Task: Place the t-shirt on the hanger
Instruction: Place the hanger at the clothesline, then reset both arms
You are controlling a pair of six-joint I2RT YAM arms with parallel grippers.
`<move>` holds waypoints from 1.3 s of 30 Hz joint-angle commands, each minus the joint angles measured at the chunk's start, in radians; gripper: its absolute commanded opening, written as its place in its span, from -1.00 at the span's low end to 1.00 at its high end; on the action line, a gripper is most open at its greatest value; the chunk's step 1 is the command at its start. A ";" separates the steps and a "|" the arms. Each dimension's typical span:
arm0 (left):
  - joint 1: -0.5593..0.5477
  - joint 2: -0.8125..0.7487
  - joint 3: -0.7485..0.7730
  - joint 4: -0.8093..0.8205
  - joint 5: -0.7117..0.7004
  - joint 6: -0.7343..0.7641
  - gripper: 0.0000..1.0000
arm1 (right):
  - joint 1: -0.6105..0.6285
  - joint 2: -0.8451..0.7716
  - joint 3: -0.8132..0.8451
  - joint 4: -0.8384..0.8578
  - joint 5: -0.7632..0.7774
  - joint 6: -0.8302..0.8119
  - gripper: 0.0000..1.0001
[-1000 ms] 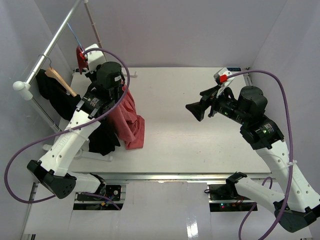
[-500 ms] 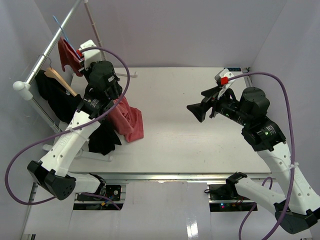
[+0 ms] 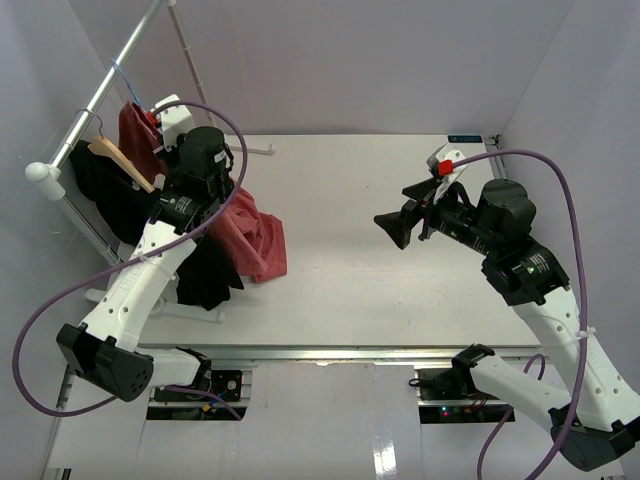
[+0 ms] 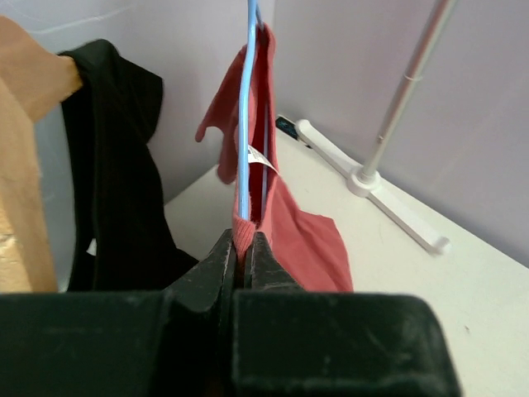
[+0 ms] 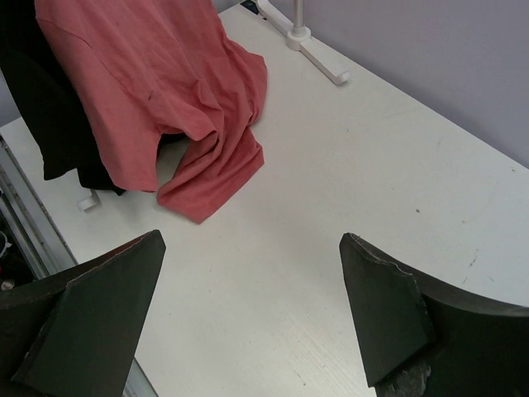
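Note:
The salmon-red t-shirt (image 3: pixel 252 238) hangs from near the rail down onto the table, its lower part bunched on the tabletop (image 5: pixel 207 157). My left gripper (image 4: pixel 242 238) is shut on the ribbed collar of the t-shirt (image 4: pixel 285 223), high up beside the rail (image 3: pixel 100 95). The thin light-blue hanger (image 4: pixel 245 124) runs straight up from the pinched collar, inside the neck opening; its hook (image 3: pixel 122 76) is at the rail. My right gripper (image 5: pixel 250 240) stands wide open over bare table, well right of the cloth, holding nothing.
A black garment (image 3: pixel 115 195) on a tan wooden hanger (image 3: pixel 120 160) hangs from the same rail, just left of the t-shirt. The rack's white foot (image 4: pixel 388 207) lies on the table's far left. Purple cables loop over both arms.
My left gripper has come down a little and moved left toward the rail, carrying the collar and hanger along. The right arm has hardly moved.

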 commanded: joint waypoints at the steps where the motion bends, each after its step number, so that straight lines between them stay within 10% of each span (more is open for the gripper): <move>1: 0.000 -0.075 0.005 0.010 0.142 -0.038 -0.85 | 0.000 -0.007 -0.012 0.038 -0.013 -0.004 0.86; 7: 0.000 -0.156 -0.024 0.015 0.483 -0.024 0.95 | 0.000 -0.011 -0.020 0.043 -0.017 -0.005 0.86; 25: -0.005 -0.049 0.045 0.022 1.416 -0.026 0.96 | -0.002 -0.049 -0.132 0.093 -0.014 0.070 0.95; 39: -0.196 -0.115 -0.375 0.301 1.408 -0.071 0.96 | 0.000 -0.117 -0.411 0.173 0.454 0.300 0.80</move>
